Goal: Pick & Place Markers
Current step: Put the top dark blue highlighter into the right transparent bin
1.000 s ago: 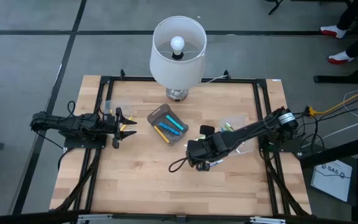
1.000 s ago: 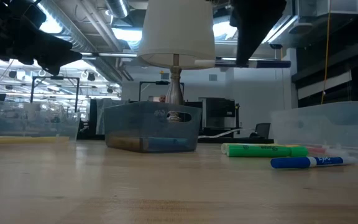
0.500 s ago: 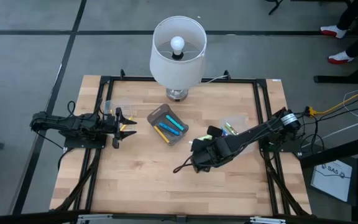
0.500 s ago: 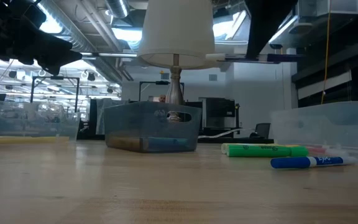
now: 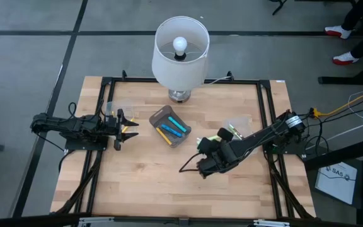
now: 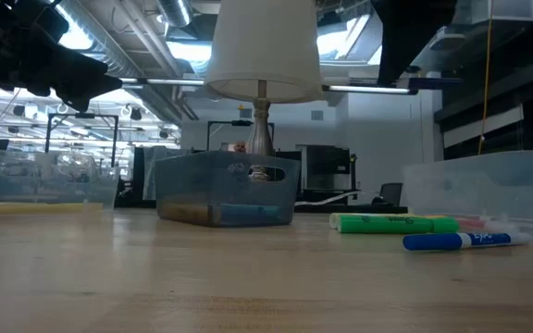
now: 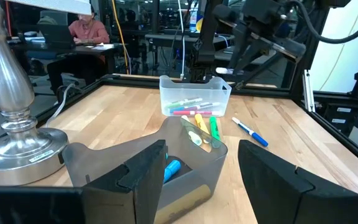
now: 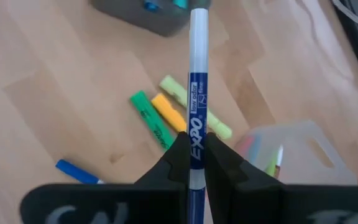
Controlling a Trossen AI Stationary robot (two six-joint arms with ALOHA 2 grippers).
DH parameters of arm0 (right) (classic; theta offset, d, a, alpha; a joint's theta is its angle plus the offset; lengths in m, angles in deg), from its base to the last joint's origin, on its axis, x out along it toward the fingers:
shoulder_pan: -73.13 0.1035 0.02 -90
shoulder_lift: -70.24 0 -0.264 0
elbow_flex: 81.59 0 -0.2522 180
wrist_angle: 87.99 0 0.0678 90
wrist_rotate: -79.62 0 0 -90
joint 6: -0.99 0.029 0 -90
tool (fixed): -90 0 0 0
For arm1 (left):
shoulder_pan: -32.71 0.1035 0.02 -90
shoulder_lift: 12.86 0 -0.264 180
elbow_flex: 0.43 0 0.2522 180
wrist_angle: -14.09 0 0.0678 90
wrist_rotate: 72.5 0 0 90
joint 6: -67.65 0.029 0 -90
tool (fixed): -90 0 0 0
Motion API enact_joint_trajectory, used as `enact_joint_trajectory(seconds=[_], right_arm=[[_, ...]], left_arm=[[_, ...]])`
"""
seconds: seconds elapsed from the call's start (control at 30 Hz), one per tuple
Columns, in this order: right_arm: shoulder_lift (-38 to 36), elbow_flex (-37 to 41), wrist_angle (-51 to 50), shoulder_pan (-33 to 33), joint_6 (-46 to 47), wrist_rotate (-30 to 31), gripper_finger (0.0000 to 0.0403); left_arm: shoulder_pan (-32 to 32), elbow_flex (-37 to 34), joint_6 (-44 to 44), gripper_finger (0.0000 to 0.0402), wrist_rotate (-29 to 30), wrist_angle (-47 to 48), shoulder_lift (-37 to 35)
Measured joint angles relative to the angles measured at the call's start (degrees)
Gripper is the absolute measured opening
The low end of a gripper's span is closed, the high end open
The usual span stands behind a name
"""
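Right wrist view shows the right gripper point(image 8: 196, 163) clenched on a blue marker point(image 8: 197, 87), long axis pointing toward the grey bin point(image 8: 143, 14) beyond; left gripper point(image 7: 201, 168) waits released.

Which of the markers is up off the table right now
The white-barrelled blue Expo marker, pinched in the right hand and held in the air. The green, orange and pale yellow highlighters and the blue pen all lie flat on the wooden table.
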Motion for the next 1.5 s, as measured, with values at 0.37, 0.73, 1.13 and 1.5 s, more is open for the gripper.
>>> enact_joint_trajectory(seconds=[0.37,0.73,1.13,1.5], right_arm=[[0.0,0.0,-5.6,0.0,12.2,2.9,0.0026],[0.0,0.0,-12.4,0.0,23.4,2.6,0.0026],[-1.0,0.3,-12.2,-0.2,25.3,2.9,0.0024],[-10.3,14.1,-7.1,-1.8,28.1,-2.1,0.0024]], left_arm=[[0.0,0.0,0.0,0.0196,0.0,0.0,0.0],[0.0,0.0,0.0,0.0196,0.0,0.0,0.0],[0.0,0.0,0.0,0.0196,0.0,0.0,0.0],[0.0,0.0,0.0,0.0196,0.0,0.0,0.0]])
